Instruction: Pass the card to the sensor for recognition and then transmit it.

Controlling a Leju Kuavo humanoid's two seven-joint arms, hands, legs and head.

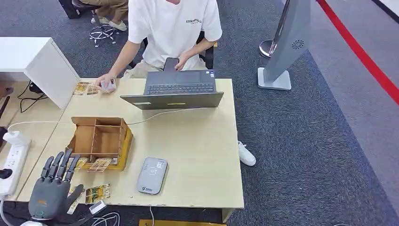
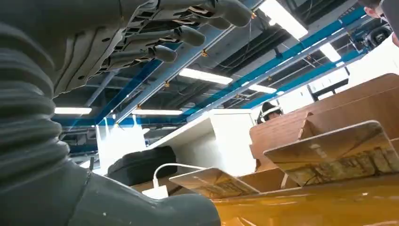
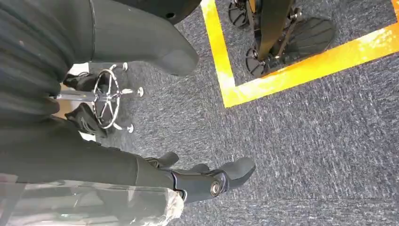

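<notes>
The cards (image 1: 98,192) lie on the table (image 1: 197,150) near its front edge, beside the sensor (image 1: 152,175) and just beside the left hand (image 1: 54,186), whose fingers are spread and hold nothing. The right hand (image 3: 207,181) hangs over grey carpet, holding nothing. No card is picked yet, so I judge scanning and handover remain.

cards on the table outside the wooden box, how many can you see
About 4 groups: cards under the person's hand, a card beside it, cards at the box front, cards by the left hand. Stacks may hide more.
</notes>
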